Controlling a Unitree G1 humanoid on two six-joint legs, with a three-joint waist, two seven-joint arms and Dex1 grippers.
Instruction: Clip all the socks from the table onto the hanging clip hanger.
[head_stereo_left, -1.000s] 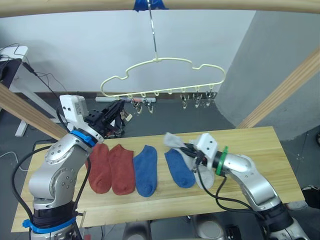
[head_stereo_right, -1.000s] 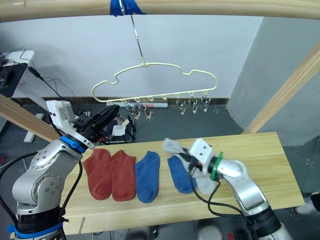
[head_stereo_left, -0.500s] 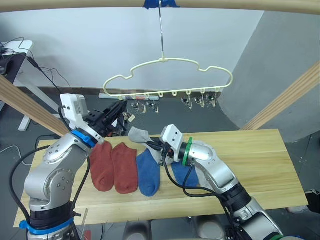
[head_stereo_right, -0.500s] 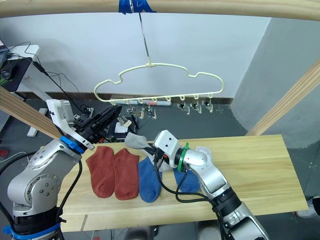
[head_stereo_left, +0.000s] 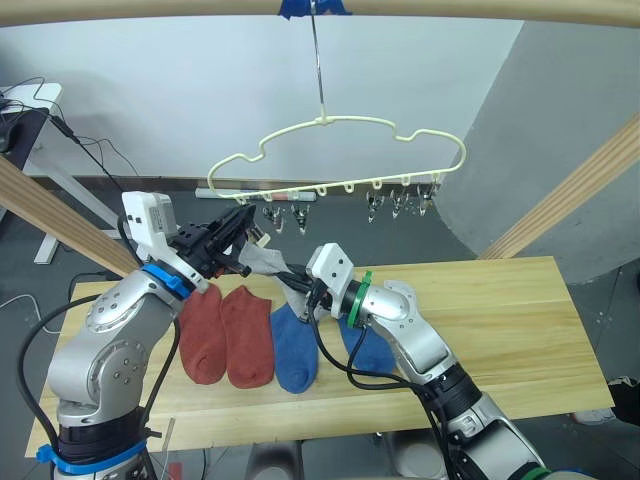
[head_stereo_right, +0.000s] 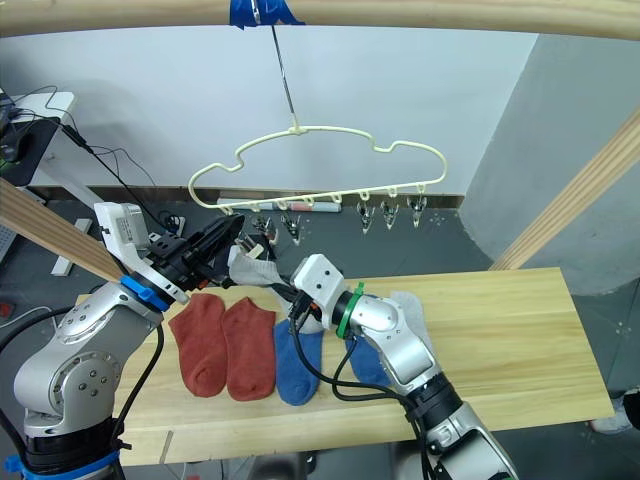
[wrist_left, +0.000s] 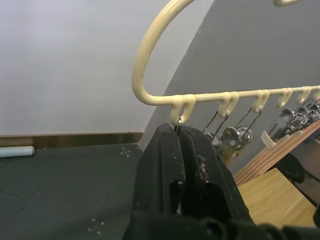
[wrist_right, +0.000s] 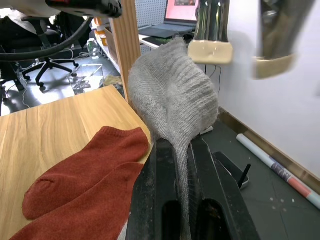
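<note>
A light grey sock (head_stereo_left: 262, 260) is held clenched in the right gripper (head_stereo_left: 290, 284) at the centre left of the head view, raised just beside the left gripper (head_stereo_left: 236, 226). The left gripper's fingers (wrist_left: 172, 150) are pressed together at the leftmost clip (wrist_left: 177, 121) of the clip hanger (head_stereo_left: 335, 150), which hangs at upper centre. On the table (head_stereo_left: 520, 310) below, two rust-red socks (head_stereo_left: 225, 335), two blue socks (head_stereo_left: 296, 345) and another grey sock (head_stereo_right: 410, 312) are laid. No writing can be read.
</note>
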